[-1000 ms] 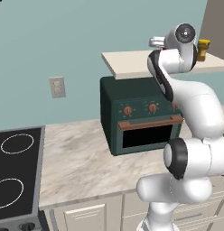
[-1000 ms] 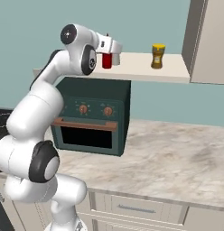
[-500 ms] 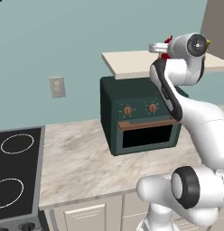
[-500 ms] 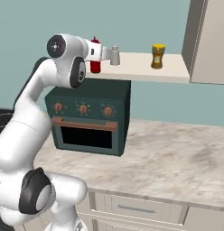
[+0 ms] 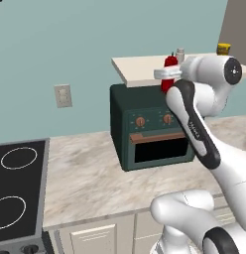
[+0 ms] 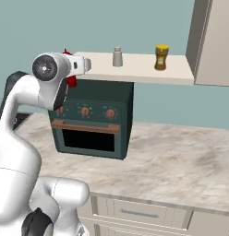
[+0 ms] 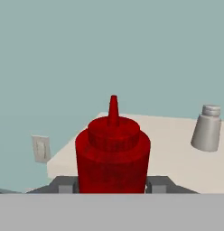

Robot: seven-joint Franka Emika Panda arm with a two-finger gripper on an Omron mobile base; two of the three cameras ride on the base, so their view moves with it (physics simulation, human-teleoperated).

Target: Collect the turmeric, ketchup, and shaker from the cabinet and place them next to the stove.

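The gripper [image 7: 113, 188] is clamped on the ketchup [image 7: 113, 155], its jaws pressed against the bottle's two sides low in the hand view, the pointed nozzle standing upright against the teal wall [image 7: 109, 49]. From the left base view the ketchup [image 5: 169, 74] is held in the air just in front of the cabinet [image 5: 140, 69] shelf, its base below the shelf's front edge, with the white hand wrapped across its middle. In the right base view only a sliver of the ketchup [image 6: 70, 78] shows behind the arm's wrist, at the shelf's left end [image 6: 135, 69]. The shaker [image 6: 117, 56] stands upright further along the shelf, well apart from the bottle, and the turmeric [image 6: 161, 57] stands beyond it, near the taupe door [image 6: 211, 41] at the shelf's right end. Open air lies to the left of the shelf's end, above the counter. Below the shelf sits the dark green toaster oven [image 5: 152, 134], its top just under the board. The marbled counter [image 5: 90, 178] stretches bare from the oven's left side to the stove [image 5: 18, 193], whose right edge borders that open stretch. A wall outlet [image 5: 62, 95] sits on the wall above the counter, between stove and oven.
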